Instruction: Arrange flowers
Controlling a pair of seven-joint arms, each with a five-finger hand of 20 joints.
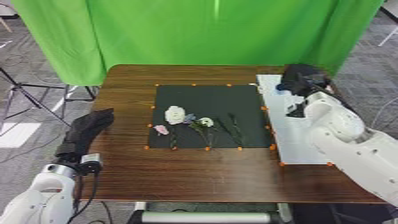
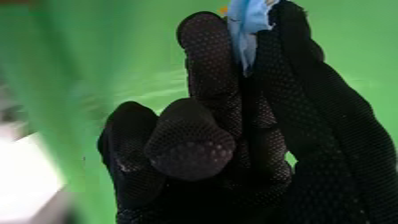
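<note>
My right hand (image 1: 306, 76) is over the far end of the white strip, with a small blue flower (image 1: 282, 89) at its fingers. In the right wrist view, the right hand (image 2: 209, 135) pinches pale blue petals (image 2: 246, 25) between its fingertips. On the black mat (image 1: 200, 96) lie a large white flower (image 1: 174, 114), a blue flower (image 1: 189, 118), a smaller white flower (image 1: 206, 122) and a pink flower (image 1: 161, 129), their stems toward the near edge. Green stems (image 1: 235, 126) lie right of them. My left hand (image 1: 85, 131) is at the table's left edge, fingers relaxed.
A long white strip (image 1: 305, 147) runs along the right side of the brown table (image 1: 195, 175), beneath my right arm. Orange markers (image 1: 209, 148) line the mat's borders. A green curtain (image 1: 204, 35) hangs behind the table, and a tripod (image 1: 19, 90) stands at left.
</note>
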